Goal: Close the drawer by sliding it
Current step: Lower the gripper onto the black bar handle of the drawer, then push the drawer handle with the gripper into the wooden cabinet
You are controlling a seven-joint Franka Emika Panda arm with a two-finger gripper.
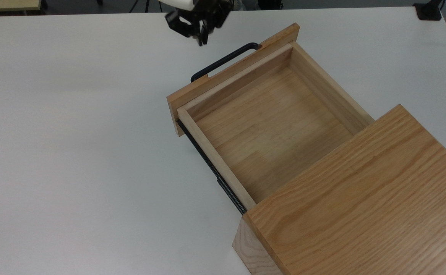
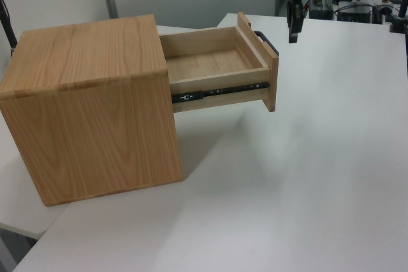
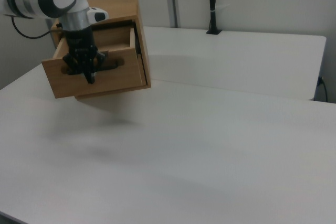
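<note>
White table (image 1: 73,133), drawer (image 1: 268,126) open — hand (image 1: 201,40) near handle (image 1: 224,60)

I see even, bright overhead light; soft shadow under the drawer (image 2: 220,68) on the table (image 2: 306,176); no glare.
</note>
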